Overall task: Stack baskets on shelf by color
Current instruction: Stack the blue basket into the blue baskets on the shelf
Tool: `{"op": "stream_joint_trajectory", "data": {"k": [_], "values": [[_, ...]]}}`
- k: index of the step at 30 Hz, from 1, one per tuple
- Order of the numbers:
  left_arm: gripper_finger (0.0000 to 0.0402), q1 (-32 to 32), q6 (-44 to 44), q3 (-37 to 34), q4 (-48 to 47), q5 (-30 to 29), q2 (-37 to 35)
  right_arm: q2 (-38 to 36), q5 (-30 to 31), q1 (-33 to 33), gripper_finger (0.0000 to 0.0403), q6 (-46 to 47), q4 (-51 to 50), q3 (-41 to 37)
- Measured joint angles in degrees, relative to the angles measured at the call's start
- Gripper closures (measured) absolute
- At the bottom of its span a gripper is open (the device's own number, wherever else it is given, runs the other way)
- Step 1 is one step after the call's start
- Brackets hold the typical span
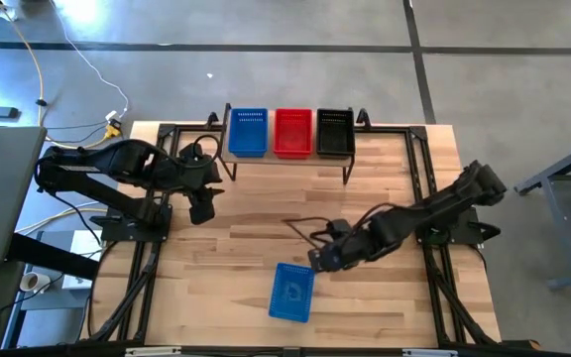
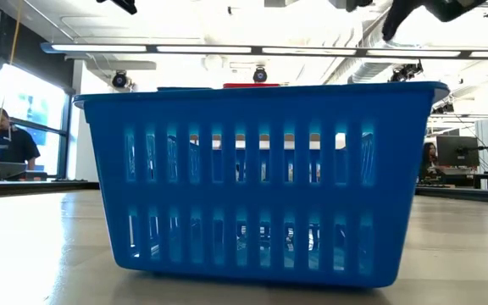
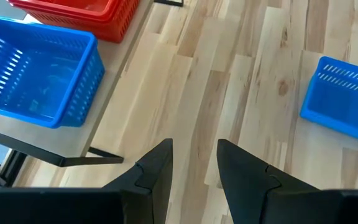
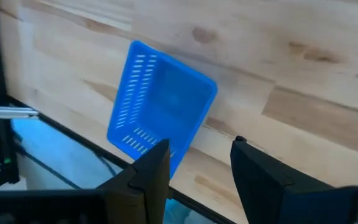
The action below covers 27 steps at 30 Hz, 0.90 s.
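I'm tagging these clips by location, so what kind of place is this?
Probably a robotics lab or workshop, not a home. The concrete floor has taped lines and loose cables, strip lights hang from an open ceiling, and people sit at computer desks behind the wooden table.

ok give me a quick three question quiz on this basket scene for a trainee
1. True or false: the loose blue plastic mesh basket on the wooden tabletop is held by the right gripper.
2. Left to right in the high view, what colour order do the baskets on the small light-wood shelf follow?
3. Which gripper is nearer the loose basket: A left gripper, B right gripper?

Key: 1 false, its fingers are open above it; 2 blue, red, black; 3 B.
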Motion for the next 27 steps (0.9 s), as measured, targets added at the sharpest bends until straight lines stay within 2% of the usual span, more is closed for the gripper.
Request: {"op": "stream_joint_trajectory", "data": {"k": [15,27], "values": [[0.0284,0.02,0.01,0.0,-0.04,0.01,0.02,10.94,0.99,3.2,0.0252,6.64,8.58,-0.02],[0.0284,0.04,0.01,0.0,-0.07,0.02,0.02,16.52,1.94,3.26,0.0252,7.74,12.35,-0.02]]}}
